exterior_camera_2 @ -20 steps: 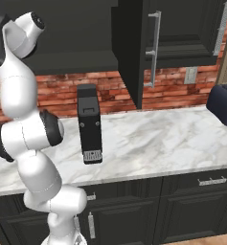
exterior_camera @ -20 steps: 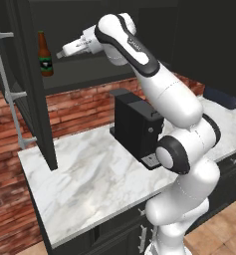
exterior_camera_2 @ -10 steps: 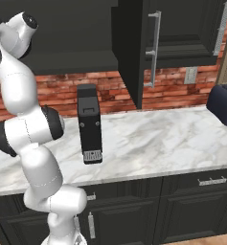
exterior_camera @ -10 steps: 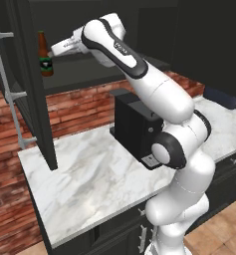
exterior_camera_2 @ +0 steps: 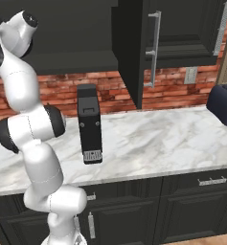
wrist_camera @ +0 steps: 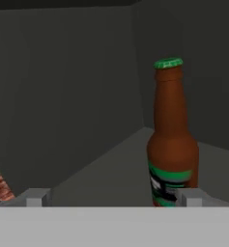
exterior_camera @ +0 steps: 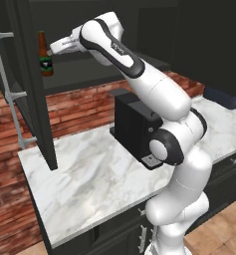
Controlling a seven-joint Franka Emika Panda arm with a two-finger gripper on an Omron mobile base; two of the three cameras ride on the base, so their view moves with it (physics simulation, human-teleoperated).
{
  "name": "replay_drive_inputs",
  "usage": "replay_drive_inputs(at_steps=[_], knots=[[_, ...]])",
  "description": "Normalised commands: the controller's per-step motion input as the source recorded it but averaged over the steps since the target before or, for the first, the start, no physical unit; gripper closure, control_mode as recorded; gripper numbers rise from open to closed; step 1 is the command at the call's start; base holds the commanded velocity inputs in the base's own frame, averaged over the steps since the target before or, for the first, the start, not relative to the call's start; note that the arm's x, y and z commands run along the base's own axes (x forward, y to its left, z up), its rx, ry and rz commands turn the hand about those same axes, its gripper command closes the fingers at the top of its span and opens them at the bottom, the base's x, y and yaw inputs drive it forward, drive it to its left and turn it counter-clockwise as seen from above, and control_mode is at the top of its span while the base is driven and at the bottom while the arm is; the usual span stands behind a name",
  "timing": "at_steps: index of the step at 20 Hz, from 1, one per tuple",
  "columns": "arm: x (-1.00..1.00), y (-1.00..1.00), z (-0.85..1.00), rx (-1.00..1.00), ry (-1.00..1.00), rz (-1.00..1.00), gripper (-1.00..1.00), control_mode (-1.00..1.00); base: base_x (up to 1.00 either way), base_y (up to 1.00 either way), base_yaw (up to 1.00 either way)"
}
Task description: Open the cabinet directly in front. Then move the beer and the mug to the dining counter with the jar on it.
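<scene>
On the dark shelf of the open cabinet stands the beer, upright, at the far left of the scene above the marble worktop. The gripper is just beside the bottle, at about the height of its shoulder, and its jaws stand wide apart with nothing between them; you are not holding anything yet.

You should think of the bottle as glass: stiff, smooth and rather slippery, and it will break if it falls from this height. It is tall and slim, so a push high on the neck will probably tip it over. I judge the best place to hold is the wide body, around the label or a little above it, with the fingers on two opposite sides. Close gently but firmly, and lift straight up before you pull back, because the shelf edge is close.

From the hand camera you see what the base cameras cannot give: the bottle has a green cap and a green band on the label, and it stands toward the right finger, not in the middle between the two tips. So you need to shift a little to that side before closing. From the left base camera you see the open left door with its silver handle and the black coffee machine under the arm. From the right base camera you see the other door swung out, and a dark toaster at the far right.
</scene>
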Motion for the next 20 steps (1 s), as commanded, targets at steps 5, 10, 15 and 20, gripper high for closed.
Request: replay_drive_inputs(at_steps=[5,10,15,20], knots=[[0.27,0.05,-0.07,-0.04,0.00,-0.03,-1.00,-1.00,0.00,0.00,0.00],[0.30,0.13,-0.03,-0.04,0.00,-0.04,-1.00,-1.00,0.00,0.00,0.00],[0.27,0.18,0.00,-0.03,0.00,-0.05,-1.00,-1.00,0.00,0.00,0.00],[0.25,0.18,0.00,-0.03,0.00,-0.06,-1.00,-1.00,0.00,0.00,0.00]])
